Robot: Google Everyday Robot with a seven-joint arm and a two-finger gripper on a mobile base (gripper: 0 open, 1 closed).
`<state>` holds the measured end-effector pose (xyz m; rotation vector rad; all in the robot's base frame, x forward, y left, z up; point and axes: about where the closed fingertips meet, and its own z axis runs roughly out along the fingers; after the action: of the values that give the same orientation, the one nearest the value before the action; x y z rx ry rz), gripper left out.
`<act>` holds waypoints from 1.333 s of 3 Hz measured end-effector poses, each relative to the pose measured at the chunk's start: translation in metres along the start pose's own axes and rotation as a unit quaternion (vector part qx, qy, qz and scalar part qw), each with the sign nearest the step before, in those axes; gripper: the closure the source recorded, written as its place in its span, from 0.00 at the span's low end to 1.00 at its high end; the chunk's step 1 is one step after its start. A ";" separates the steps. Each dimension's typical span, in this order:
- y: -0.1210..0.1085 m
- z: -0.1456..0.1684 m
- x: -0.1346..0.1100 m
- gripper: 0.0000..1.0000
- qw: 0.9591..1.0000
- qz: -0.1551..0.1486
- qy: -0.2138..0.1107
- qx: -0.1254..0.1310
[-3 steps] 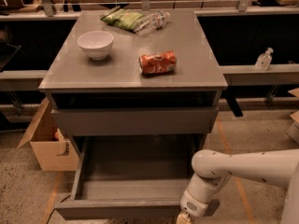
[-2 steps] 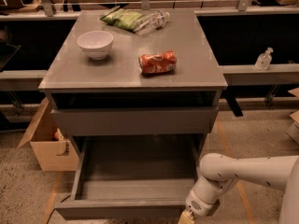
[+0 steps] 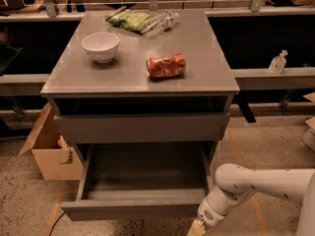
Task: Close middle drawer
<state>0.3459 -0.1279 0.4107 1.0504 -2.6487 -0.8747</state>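
Note:
The middle drawer (image 3: 133,210) is pulled far out of the grey cabinet (image 3: 98,82), and its grey box interior (image 3: 145,173) looks bare. Its flat front panel faces me near the bottom of the view. My gripper (image 3: 197,228) is at the bottom edge, just below and right of the drawer's front right corner. It hangs from the white arm (image 3: 256,186) that comes in from the right, and it is mostly cut off by the frame.
The drawer above (image 3: 142,127), with a taller front, stands slightly open. On the cabinet top are a white bowl (image 3: 100,45), an orange can (image 3: 166,65), a green bag (image 3: 129,19) and a plastic bottle (image 3: 160,21). A tan cardboard box (image 3: 49,156) stands on the floor at the left.
The arm's elbow has shifted slightly to the right and down. The wrist stays by the drawer's front right corner. The drawer has moved in slightly.

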 end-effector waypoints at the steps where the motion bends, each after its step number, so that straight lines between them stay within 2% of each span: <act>1: -0.001 -0.001 -0.002 1.00 1.000 -0.003 -0.010 -0.005; 2: -0.002 -0.013 -0.013 1.00 0.999 -0.016 -0.045 0.003; 3: -0.009 -0.034 -0.027 1.00 0.995 -0.027 -0.095 0.026; 4: -0.014 -0.042 -0.034 1.00 0.991 -0.030 -0.123 0.035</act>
<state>0.3936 -0.1321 0.4391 1.1081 -2.8826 -0.9888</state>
